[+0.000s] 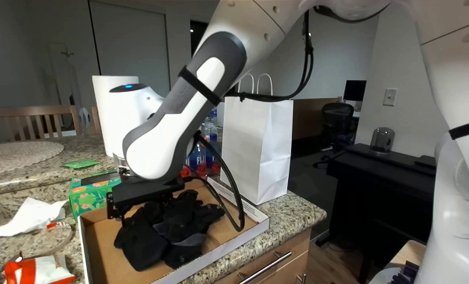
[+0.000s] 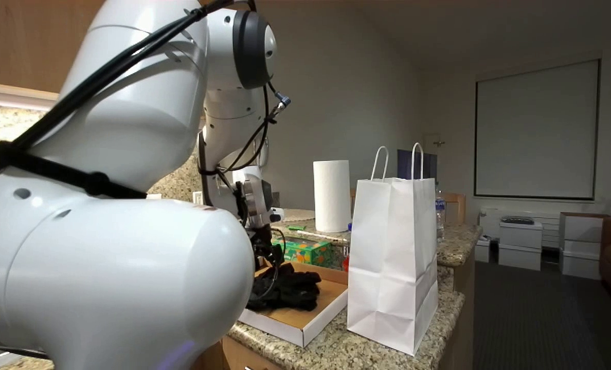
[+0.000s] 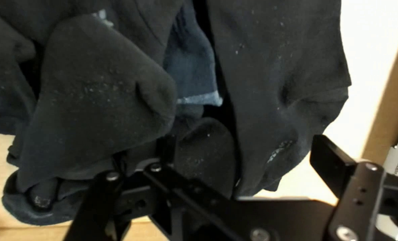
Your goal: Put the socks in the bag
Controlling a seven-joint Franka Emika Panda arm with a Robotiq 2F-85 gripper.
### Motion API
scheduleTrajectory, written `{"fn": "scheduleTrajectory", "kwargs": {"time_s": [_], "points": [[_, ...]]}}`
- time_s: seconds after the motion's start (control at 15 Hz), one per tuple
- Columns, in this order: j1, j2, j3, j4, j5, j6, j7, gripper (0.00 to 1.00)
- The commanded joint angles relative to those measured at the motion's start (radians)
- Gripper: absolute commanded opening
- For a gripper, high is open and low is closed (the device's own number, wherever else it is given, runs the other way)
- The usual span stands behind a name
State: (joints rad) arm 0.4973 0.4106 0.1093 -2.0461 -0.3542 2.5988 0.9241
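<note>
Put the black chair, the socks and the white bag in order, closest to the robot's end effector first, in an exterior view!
1. Socks: heaped in the tray, right by the end effector.
2. White bag: standing on the counter beside the tray.
3. Black chair: way back, far beyond the counter.

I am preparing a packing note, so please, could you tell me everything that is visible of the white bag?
The bag is tall and white, apparently paper, with flat, creased sides and two looped handles pointing upward. It stands upright on the speckled stone counter, close beside the shallow cardboard tray; whether they touch, I cannot tell. Its inside is not visible.
</note>
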Motion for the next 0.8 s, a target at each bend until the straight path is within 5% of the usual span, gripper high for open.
{"fn": "scheduleTrajectory", "kwargs": {"time_s": [0.0,0.07,0.73], "points": [[0.023,0.043,-0.018,0.025,-0.001,0.005,0.021,1.0],[0.022,0.051,-0.017,0.028,0.007,0.004,0.014,0.75],[0.025,0.051,-0.012,0.018,0.03,-0.012,0.007,0.15]]}}
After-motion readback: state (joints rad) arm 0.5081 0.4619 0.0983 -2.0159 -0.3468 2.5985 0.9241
